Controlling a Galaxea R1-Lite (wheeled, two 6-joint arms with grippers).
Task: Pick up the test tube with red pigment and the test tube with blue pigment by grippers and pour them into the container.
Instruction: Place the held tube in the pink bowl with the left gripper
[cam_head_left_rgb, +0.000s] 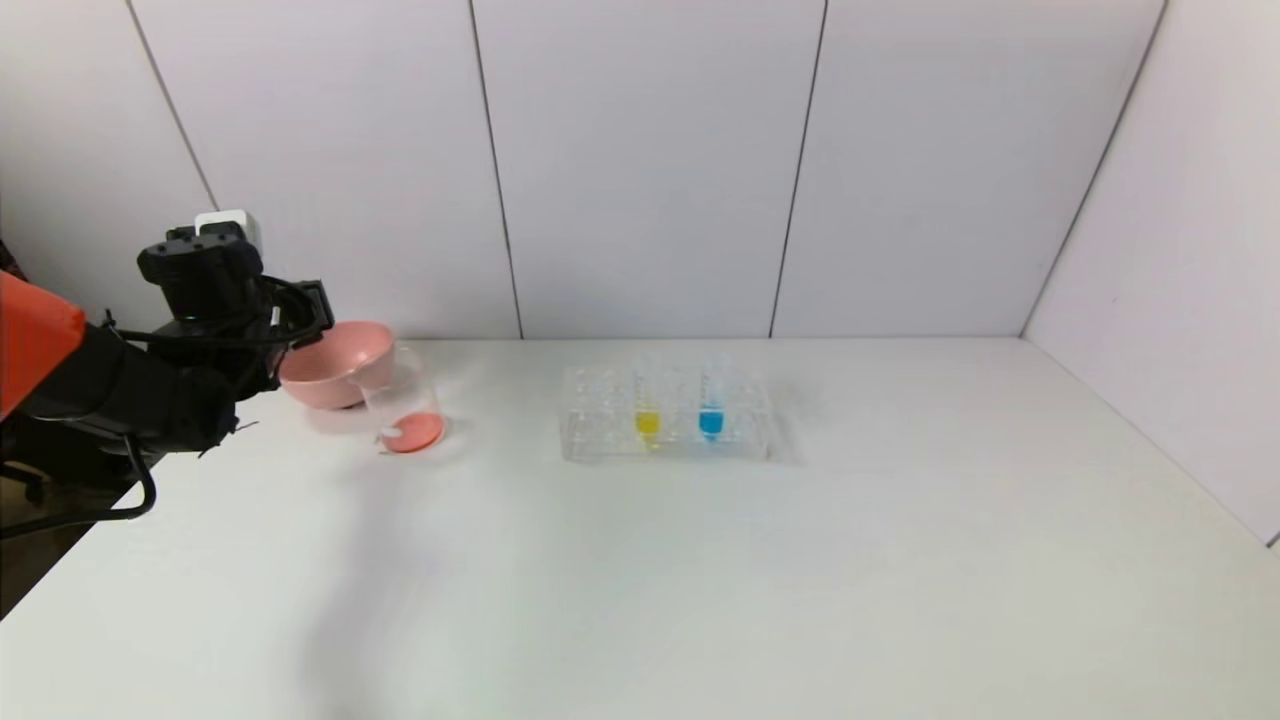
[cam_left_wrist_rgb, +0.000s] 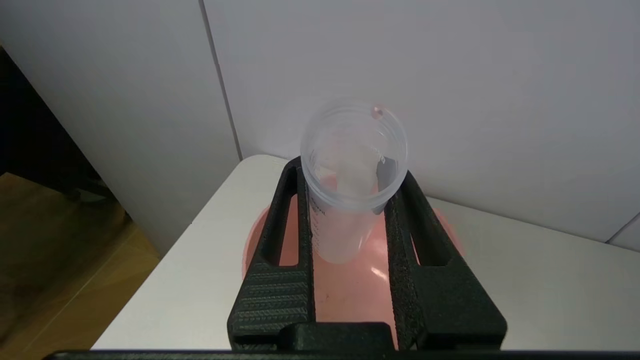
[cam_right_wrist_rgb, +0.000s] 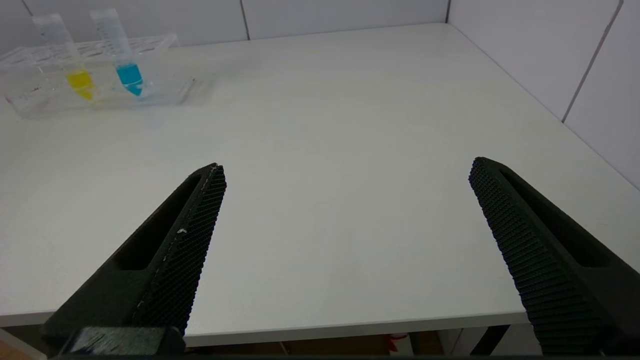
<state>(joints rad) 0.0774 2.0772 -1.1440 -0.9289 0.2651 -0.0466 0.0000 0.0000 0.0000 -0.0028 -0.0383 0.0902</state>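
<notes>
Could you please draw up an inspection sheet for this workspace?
Surface: white table, no spills seen.
Job's things: container holds orange-red liquid at its bottom. The red-pigment test tube looks empty. The blue-pigment test tube stands in the rack.
Clutter: pink bowl behind the container; yellow tube in the rack.
Grippers: left hand is shut on the red-pigment test tube, above the pink bowl. Right hand is open and empty, at the table's near edge.
Cables: black cable loops under the left arm.
Surroundings: white panel walls; wooden floor beside the table.
</notes>
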